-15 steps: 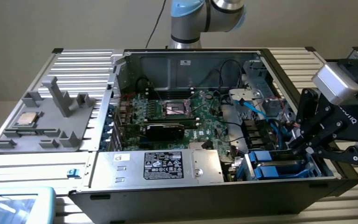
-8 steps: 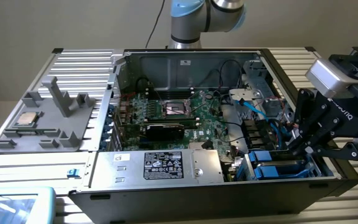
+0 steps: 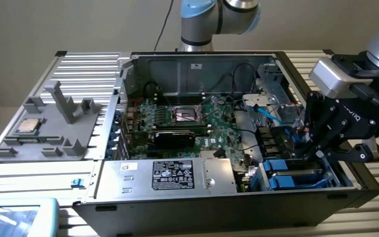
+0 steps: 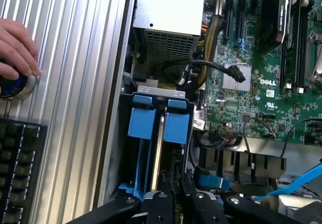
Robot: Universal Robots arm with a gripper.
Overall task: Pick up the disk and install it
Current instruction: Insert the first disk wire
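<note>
Black pincer (image 4: 173, 196) fingers look clamped narrowly on the disk (image 4: 160, 143), which stands edgewise in the drive bay (image 4: 156, 89) at the computer case's corner, on the exterior view's right. If it goes in tilted, I reckon its blue carrier could jam against the bay walls. The blue cable (image 4: 302, 178) nearby might snag or get pinched.
</note>
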